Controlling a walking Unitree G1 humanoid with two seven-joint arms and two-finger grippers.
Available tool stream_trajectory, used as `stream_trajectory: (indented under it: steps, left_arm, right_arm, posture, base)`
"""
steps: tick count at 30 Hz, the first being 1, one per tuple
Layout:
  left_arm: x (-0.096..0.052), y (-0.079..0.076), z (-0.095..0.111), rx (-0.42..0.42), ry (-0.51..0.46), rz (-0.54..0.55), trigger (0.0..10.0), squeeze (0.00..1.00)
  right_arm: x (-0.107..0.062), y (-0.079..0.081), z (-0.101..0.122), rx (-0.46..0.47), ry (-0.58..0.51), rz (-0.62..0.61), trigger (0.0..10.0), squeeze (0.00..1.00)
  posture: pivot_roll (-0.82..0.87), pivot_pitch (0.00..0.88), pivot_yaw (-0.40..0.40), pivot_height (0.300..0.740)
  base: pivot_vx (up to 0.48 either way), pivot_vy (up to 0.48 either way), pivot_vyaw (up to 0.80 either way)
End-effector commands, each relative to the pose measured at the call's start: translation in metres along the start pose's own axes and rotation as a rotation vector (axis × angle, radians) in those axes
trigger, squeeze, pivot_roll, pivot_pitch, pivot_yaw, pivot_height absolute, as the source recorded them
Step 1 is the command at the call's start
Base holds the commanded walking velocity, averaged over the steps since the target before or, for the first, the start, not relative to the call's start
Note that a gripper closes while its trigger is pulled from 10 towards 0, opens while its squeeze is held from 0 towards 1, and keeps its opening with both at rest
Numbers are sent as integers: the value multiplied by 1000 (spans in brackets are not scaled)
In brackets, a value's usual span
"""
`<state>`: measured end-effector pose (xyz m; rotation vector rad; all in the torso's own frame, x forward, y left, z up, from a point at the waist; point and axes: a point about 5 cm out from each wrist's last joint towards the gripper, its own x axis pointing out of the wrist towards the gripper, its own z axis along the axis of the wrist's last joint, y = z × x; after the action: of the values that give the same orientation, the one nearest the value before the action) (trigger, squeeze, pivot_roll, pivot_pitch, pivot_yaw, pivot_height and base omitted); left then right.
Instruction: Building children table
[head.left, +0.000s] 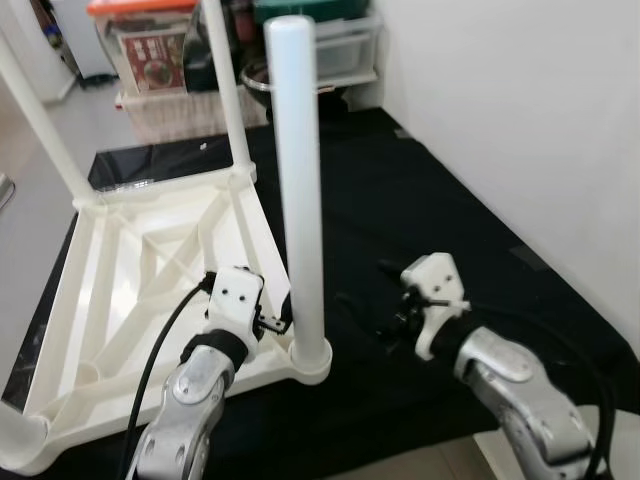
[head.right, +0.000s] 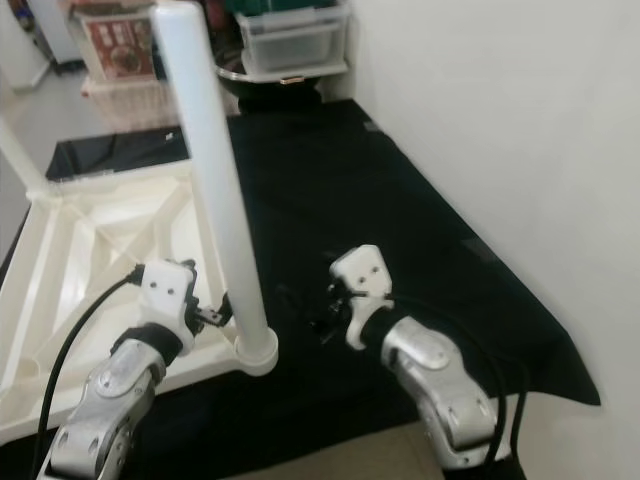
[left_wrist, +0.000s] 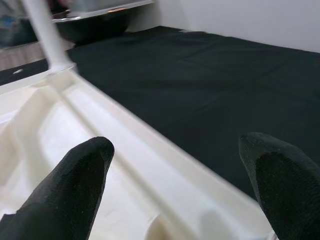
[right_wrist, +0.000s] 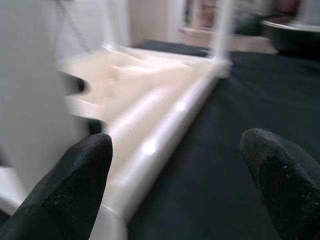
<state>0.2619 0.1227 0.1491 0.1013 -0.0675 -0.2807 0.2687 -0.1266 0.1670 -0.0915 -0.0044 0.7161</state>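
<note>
A white children's table top (head.left: 150, 270) lies upside down on a black mat (head.left: 400, 190). A thick white leg (head.left: 300, 200) stands upright in its near right corner socket (head.left: 310, 362). Three more legs (head.left: 228, 90) (head.left: 40, 130) rise from the far and left corners. My left gripper (head.left: 280, 322) is low beside the base of the near leg, open, with nothing between its fingers (left_wrist: 75, 185). My right gripper (head.left: 385, 315) hovers open over the mat just right of that leg; the leg (right_wrist: 35, 85) and the table edge (right_wrist: 165, 115) lie ahead of its fingers (right_wrist: 70, 190).
A white wall (head.left: 520, 120) runs close along the right side of the mat. At the back stand an orange-lidded storage box (head.left: 150, 50), clear plastic drawers (head.left: 345, 45) and a dark bowl (head.left: 262, 75). Pale floor (head.left: 40, 170) lies to the left.
</note>
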Motion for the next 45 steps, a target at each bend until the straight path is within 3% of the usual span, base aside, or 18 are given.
stream_trajectory:
  steps: [1,5,15,26,31,40,45]
  left_arm:
    - [-2,1,-1,2,10,6,10000,0]
    - [-2,2,0,4,10,16,10000,0]
    - [-7,10,-5,47,63,112,10000,0]
    - [-23,-13,-1,120,78,35,10000,0]
    - [-26,-26,-1,121,107,-33,10000,0]
    - [-24,-26,-1,121,117,-24,10000,0]
    - [-21,-27,-2,117,141,-11,10000,0]
  right_arm:
    - [0,5,3,-11,4,25,10000,0]
    - [3,7,2,-28,13,21,10000,0]
    - [3,-14,-1,-46,33,-118,10000,0]
    - [3,-24,-10,-66,81,-211,10000,0]
    - [2,-29,-11,-92,100,-261,10000,0]
    - [-1,-37,-14,-121,129,-329,10000,0]
    - [-4,-51,-21,-143,176,-462,10000,0]
  posture:
    - [-30,68,-12,740]
    - [-27,68,-11,740]
    - [-25,69,-8,740]
    - [-18,69,-3,740]
    - [-20,77,2,740]
    - [-22,84,-1,740]
    - [-21,87,-8,740]
  base:
    - [0,0,0]
    - [0,0,0]
    - [0,129,0]
    - [0,475,0]
    - [0,0,0]
    - [0,0,0]
    - [0,0,0]
